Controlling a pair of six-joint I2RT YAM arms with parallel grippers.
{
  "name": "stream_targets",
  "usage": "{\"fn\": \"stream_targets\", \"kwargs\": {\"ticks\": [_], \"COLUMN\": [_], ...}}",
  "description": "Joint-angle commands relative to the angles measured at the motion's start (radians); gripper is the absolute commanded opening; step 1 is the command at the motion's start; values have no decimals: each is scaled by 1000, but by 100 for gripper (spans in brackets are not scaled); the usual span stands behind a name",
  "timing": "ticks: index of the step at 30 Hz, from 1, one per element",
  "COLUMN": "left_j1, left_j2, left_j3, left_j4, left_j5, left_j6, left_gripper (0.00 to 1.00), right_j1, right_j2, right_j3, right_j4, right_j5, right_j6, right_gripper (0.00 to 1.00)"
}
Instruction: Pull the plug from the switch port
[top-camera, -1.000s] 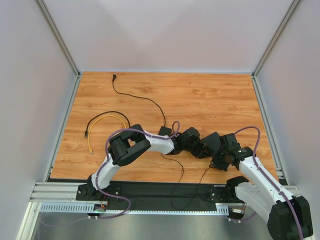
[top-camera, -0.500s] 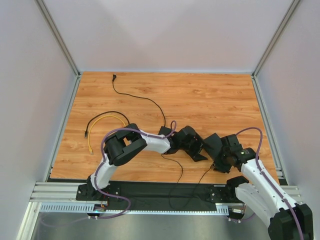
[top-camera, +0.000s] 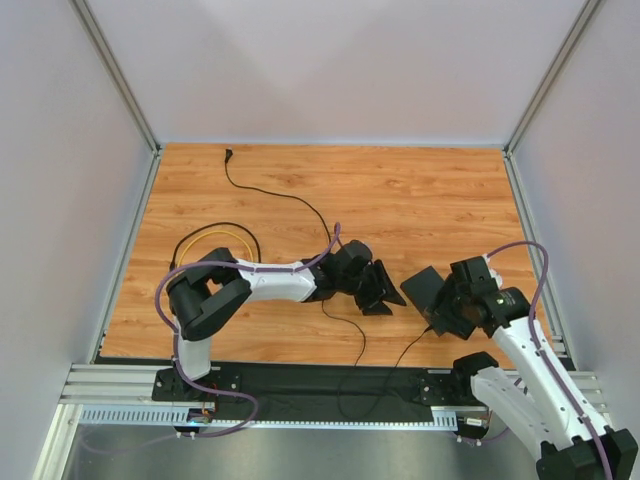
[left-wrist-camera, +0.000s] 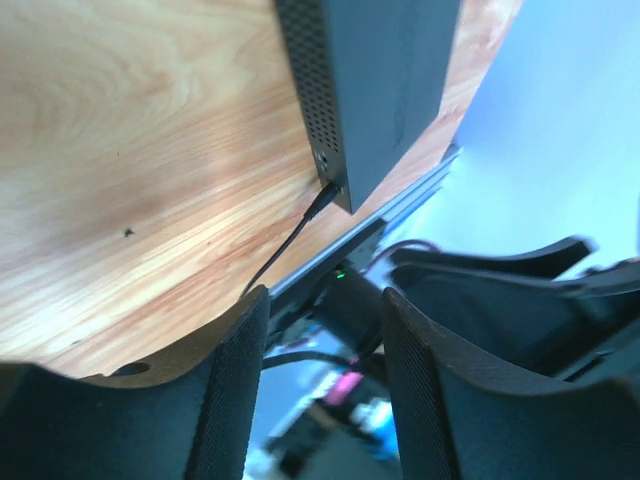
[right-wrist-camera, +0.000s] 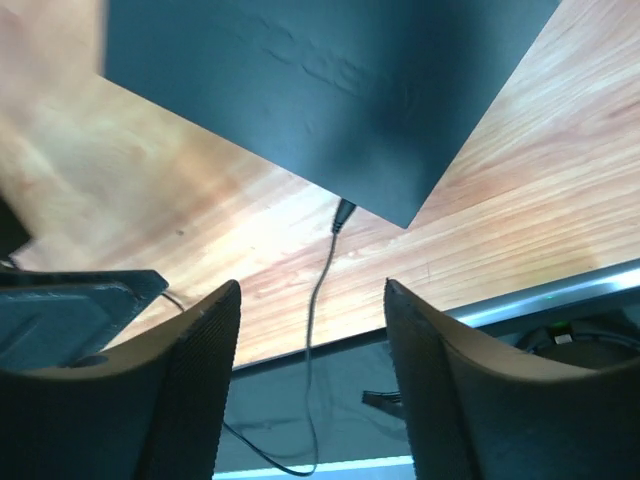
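well, the switch (top-camera: 422, 285) rests on the counter (top-camera: 400, 200) toward the front right, between the ends of the two arms. the plug (right-wrist-camera: 343, 213) sits in the port at its near corner, with a thin black lead (right-wrist-camera: 315, 300) trailing off to the front edge. the left tool (left-wrist-camera: 325, 300) is spread and holds nothing, near the switch. the right tool (right-wrist-camera: 310, 290) is spread too, empty, close to the plug. a yellow cable (top-camera: 215, 238) loops well off to the left.

Setting: lab robot test cell. Evidence: 2 aluminium extrusion posts (top-camera: 120, 85) at upper left and upper right, white panels (top-camera: 330, 60) on 3 sides, wood-grain tabletop (top-camera: 420, 200), and slotted cable duct (top-camera: 300, 418) along the bottom (left arm (top-camera: 270, 283) and right arm (top-camera: 530, 345) bolted just above).
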Motion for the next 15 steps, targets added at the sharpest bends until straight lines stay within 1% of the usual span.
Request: {"fn": "stream_targets", "kwargs": {"ticks": [1,2,4,5,6,7,8,9,11,12,13,14,15], "left_j1": [9,9,1,-5,-13,-37,-51,-68,-108,-117,-129,-147,-155], "left_j2": [-85,-85,-76,-68,-61,-49,-23,-12,10,13,22,28,37], "left_j3": [32,37,69,90,112,135,194,219,256,259,270,277,290], "left_j4": [-93,-95,-110,-133,-194,-222,-265,-335,-360,-362,-360,-368,-380], "left_j5": [-20,2,24,32,35,32,4,-16,-63,-78,-92,-126,-144], "left_j6": [312,409,502,597,654,704,747,822,864,892,906,917,926], "left_gripper": [56,55,55,55,55,55,55,55,56,56,56,55,52], "right_j1": [-5,-10,-40,-56,-95,-118,-141,-190,-243,-314,-345,-373,-413], "right_j2": [2,11,42,52,65,89,98,109,135,149,151,151,149], "right_j3": [115,129,161,164,164,160,154,146,117,109,92,85,82], "right_j4": [-69,-74,-63,-52,-31,-23,-16,9,35,50,58,69,83], "right_j5": [132,149,183,186,182,165,152,139,79,59,10,-22,-33], "right_j6": [16,11,-14,-27,-39,-53,-58,-68,-119,-134,-151,-172,-177], "right_gripper": [63,63,63,63,63,62,61,57,53,51,50,49,49]}}
